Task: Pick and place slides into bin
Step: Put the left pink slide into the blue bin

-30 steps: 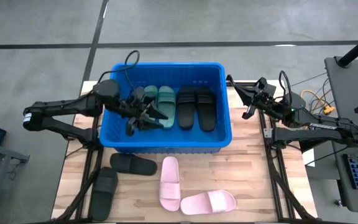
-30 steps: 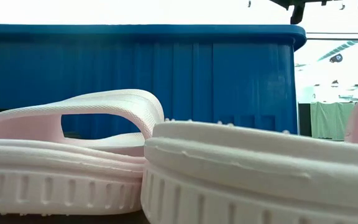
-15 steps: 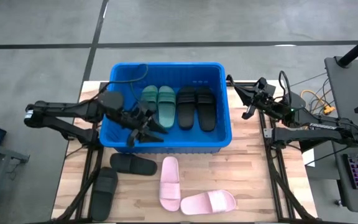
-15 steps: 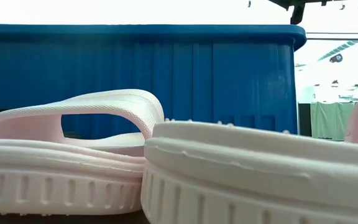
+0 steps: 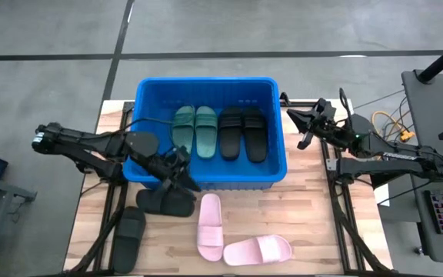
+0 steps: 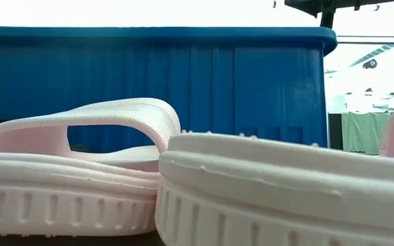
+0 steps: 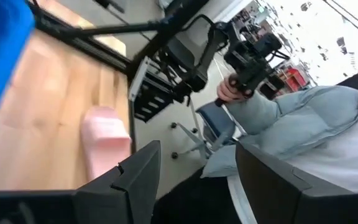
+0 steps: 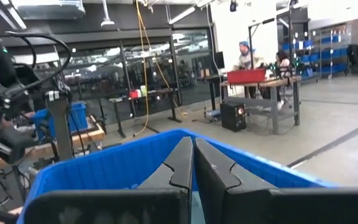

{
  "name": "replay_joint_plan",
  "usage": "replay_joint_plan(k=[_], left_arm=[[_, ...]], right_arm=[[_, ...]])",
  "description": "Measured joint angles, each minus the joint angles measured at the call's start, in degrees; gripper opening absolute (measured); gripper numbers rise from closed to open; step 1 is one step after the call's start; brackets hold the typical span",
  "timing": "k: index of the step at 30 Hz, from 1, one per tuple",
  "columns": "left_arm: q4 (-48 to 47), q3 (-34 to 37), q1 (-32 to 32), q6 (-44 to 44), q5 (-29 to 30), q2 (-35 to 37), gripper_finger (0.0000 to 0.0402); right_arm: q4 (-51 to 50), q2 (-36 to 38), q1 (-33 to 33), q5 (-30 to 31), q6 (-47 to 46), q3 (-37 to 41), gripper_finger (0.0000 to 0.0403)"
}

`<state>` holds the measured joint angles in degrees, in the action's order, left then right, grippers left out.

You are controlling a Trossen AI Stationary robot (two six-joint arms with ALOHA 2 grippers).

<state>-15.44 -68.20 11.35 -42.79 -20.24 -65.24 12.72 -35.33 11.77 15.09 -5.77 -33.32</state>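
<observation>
Four slides lie in the bin (image 5: 151, 100): a green pair (image 5: 195, 131) and a black pair (image 5: 243, 132). At seven o'clock of the bin, the left claw (image 5: 181, 178) hangs spread and empty above a black slide (image 5: 164, 203) on the surface (image 5: 314, 223). Next, by my judgement: descend, pinch its strap. Pink slides (image 5: 209, 225) wait at six o'clock. At three o'clock the right claw (image 5: 304, 132) idles, pressed together.

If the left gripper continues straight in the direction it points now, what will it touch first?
Probably nothing on the table. In the high view the left gripper, jaws open and empty, sits over the bin's front wall, pointing nearly level, out past the nearer black slide. Its height is unclear, but it should pass above.
</observation>
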Motion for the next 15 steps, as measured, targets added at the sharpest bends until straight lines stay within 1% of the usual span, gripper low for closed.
replay_joint_plan(k=[9, 15], left_arm=[[-0.2, 0.2, 7.9, -6.4, 2.8, -0.8, 0.0193], [-0.2, 0.2, 13.5, -8.1, 4.5, -2.3, 0.0193]], right_arm=[[-3.7, 0.0, 0.0, 0.0, -1.8, 0.0, 0.0009], [-8.7, 0.0, 0.0, 0.0, -6.6, 0.0, 0.0009]])
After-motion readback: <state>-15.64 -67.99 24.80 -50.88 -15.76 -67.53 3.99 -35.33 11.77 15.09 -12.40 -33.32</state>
